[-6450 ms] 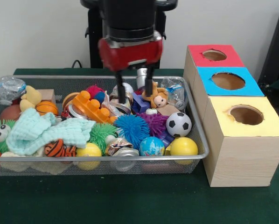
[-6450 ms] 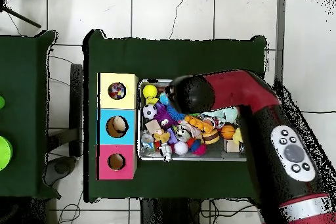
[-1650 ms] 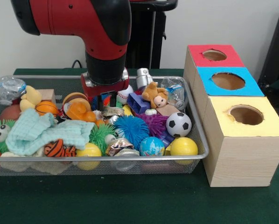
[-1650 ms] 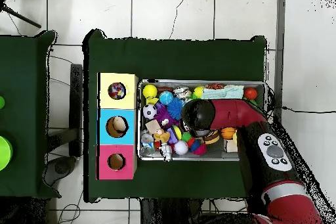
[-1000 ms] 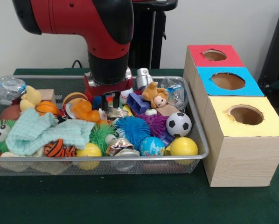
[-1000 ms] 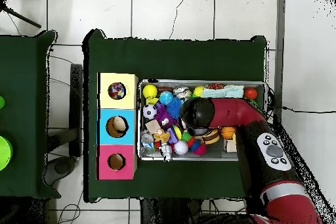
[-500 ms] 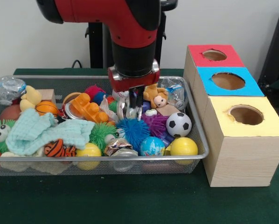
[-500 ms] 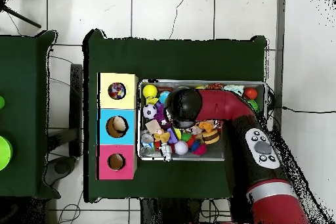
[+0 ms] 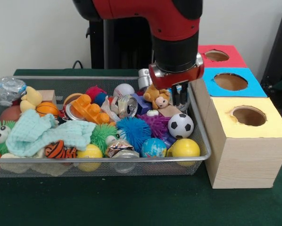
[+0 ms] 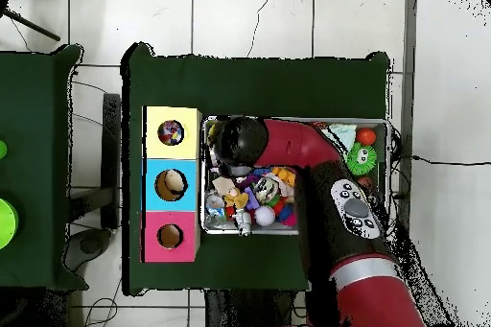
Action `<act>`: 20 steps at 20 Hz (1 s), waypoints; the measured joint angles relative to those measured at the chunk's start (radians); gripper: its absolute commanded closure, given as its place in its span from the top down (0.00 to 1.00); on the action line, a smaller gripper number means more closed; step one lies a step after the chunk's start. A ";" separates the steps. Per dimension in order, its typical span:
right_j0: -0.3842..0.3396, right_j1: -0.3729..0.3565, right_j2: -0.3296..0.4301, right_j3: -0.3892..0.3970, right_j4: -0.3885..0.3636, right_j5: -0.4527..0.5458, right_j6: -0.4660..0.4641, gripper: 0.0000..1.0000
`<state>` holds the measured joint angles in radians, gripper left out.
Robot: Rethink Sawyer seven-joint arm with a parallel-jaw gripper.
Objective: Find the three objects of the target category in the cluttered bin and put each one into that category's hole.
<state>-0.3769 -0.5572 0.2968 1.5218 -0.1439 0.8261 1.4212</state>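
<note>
- The gripper [image 9: 180, 100] hangs at the bin's [image 9: 203, 141] edge beside the boxes [image 9: 244, 141]; whether the jaws pinch anything cannot be told.
- Target category is unclear; balls and cans lie in the bin.
- Judged step: closing the jaws to grasp.

The tool [image 9: 178, 96] hangs at the bin's [image 9: 201, 136] right end, beside the plush [image 9: 158, 98], above the football [image 9: 180, 125].

pincer [image 9: 178, 96] moved toward boxes, can [image 9: 127, 105] uncovered
</note>
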 measured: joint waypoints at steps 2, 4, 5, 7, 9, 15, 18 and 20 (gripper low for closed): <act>0.007 0.003 0.000 0.000 0.023 -0.001 0.000 0.00; 0.010 0.006 0.000 0.000 0.035 -0.004 0.000 0.00; 0.010 0.012 0.000 0.000 0.047 -0.013 0.000 0.00; 0.009 0.017 0.000 0.000 0.052 -0.023 0.000 0.00; 0.006 0.027 0.000 0.000 0.051 -0.038 0.000 0.00; -0.018 0.059 -0.002 -0.031 0.023 -0.045 0.000 0.00; -0.030 0.068 -0.005 -0.053 0.004 -0.045 0.000 0.00; -0.043 0.073 -0.010 -0.076 -0.016 -0.045 0.000 0.00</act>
<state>-0.4199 -0.4837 0.2869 1.4463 -0.1603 0.7810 1.4212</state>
